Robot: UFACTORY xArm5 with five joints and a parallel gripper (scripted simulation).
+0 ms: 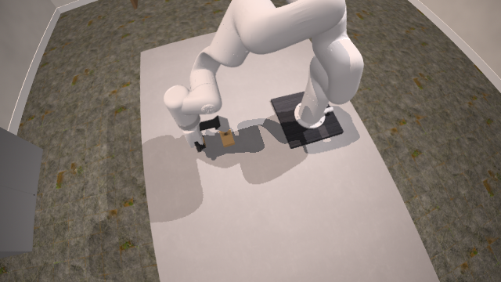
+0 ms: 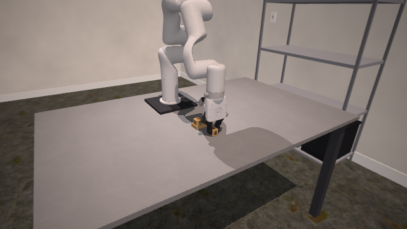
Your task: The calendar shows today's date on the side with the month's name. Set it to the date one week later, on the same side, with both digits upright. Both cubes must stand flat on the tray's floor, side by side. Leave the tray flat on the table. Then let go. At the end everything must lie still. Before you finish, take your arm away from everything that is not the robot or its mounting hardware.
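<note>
The small wooden calendar [image 2: 203, 126] sits on the table, just in front of my arm's base. In the exterior view, my gripper [image 2: 213, 128] points straight down onto it. Its black fingers are shut on a tan wooden cube [image 2: 215, 131] at the near end, low at the tray. Another tan part [image 2: 196, 122], a cube or the tray's end, shows to the left of the fingers. In the top view, a tan piece [image 1: 227, 138] shows beside my gripper [image 1: 203, 137], and the wrist hides the rest. The digits and month name are too small to read.
The arm's black base plate [image 1: 306, 119] lies on the table behind the calendar. A metal shelf rack [image 2: 321, 57] stands past the table's right edge, with a dark bin [image 2: 329, 144] under it. A grey box [image 1: 16, 196] stands off the table's left side.
</note>
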